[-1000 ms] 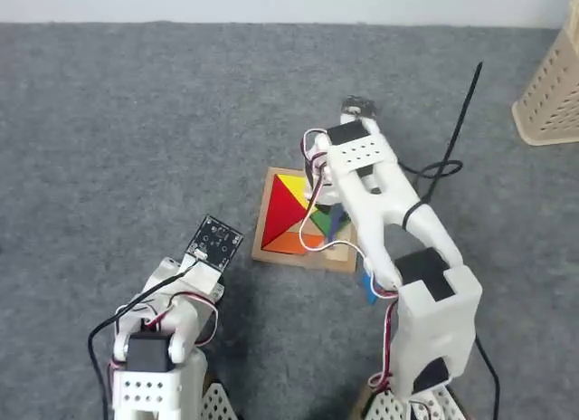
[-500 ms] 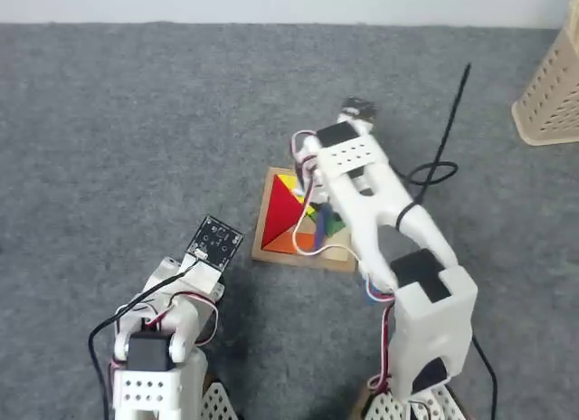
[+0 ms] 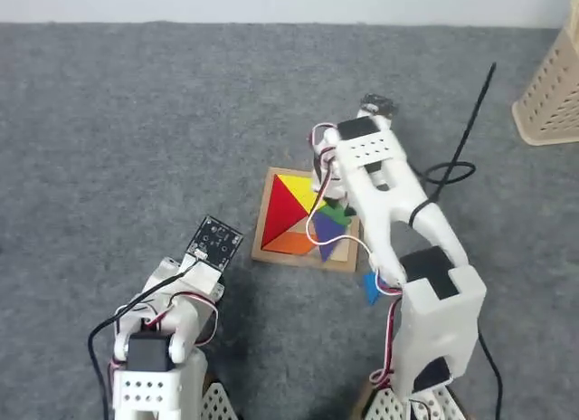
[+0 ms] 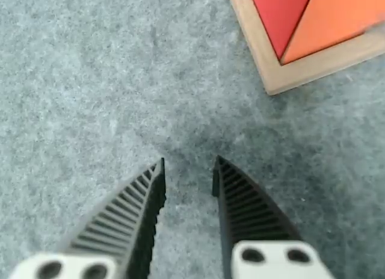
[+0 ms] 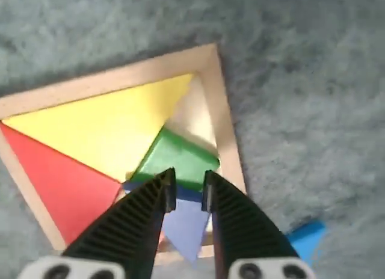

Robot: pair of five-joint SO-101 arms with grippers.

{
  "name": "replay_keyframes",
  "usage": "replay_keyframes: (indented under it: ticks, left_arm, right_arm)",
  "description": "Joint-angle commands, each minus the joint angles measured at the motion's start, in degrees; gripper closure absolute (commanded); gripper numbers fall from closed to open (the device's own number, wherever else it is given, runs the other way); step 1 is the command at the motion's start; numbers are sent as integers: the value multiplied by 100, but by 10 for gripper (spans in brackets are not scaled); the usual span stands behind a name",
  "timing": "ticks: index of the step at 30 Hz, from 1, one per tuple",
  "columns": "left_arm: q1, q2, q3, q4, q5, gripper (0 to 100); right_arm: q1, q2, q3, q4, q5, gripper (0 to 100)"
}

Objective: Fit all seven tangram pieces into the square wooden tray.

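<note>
From above, my right arm (image 3: 391, 205) stretches forward over the far right side of the wooden tray (image 3: 298, 259). It has swung to the right since half a second ago, so more of the coloured pieces lie uncovered. My left arm (image 3: 167, 316) sits folded back and has not moved, well short of the tray. A blue piece (image 3: 371, 289) lies on the carpet beside the tray's near right corner.

In the left wrist view, my left gripper (image 4: 187, 165) stands a little apart, holding nothing, above bare carpet. The tray's corner is ahead of the tips.

In the right wrist view, my right gripper (image 5: 187, 180) is parted by a narrow slit with nothing clamped. Its tips hang at the edge of the green piece (image 5: 177, 157), which looks tilted against the yellow piece (image 5: 108, 131). A purple piece (image 5: 183, 222) lies under the fingers.
</note>
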Motion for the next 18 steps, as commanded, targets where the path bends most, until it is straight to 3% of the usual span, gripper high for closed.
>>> replay_keyframes:
  ticks: [1,6,13,18]
  left_arm:
    - [-35,-123,-75,0,44,878]
    - [-35,-123,-75,0,44,878]
    - [-35,-123,-75,0,44,878]
    - [-35,-123,-75,0,44,878]
  right_arm:
    - [57,-470,-422,-40,1600,998]
    - [22,-1429,79,-356,2479,993]
    - [-927,-2949,2875,-2325,4396,993]
    - [-1341,-2835,3297,-2703,4703,993]
